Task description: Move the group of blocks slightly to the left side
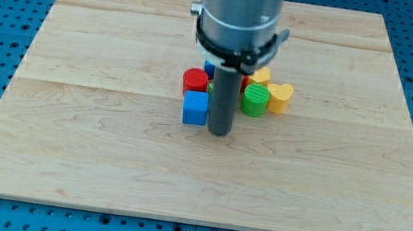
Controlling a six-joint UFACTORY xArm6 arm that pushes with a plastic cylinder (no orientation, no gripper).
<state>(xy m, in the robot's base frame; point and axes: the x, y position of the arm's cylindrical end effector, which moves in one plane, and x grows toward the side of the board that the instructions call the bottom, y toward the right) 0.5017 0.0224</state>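
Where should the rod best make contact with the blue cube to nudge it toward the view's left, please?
There is no pincer, so push instead: set my tip against the blue cube on its flat face toward the view's right, mid-face, so it slides straight rather than turning. My tip already stands just beside that face, at the cube's right.

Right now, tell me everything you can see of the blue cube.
The blue cube is a small, matte, plastic-looking block, sitting flat and upright on the wooden board. It forms the group's lower-left corner, just below the red block, apparently touching it. My tip stands immediately to its right, close or touching.
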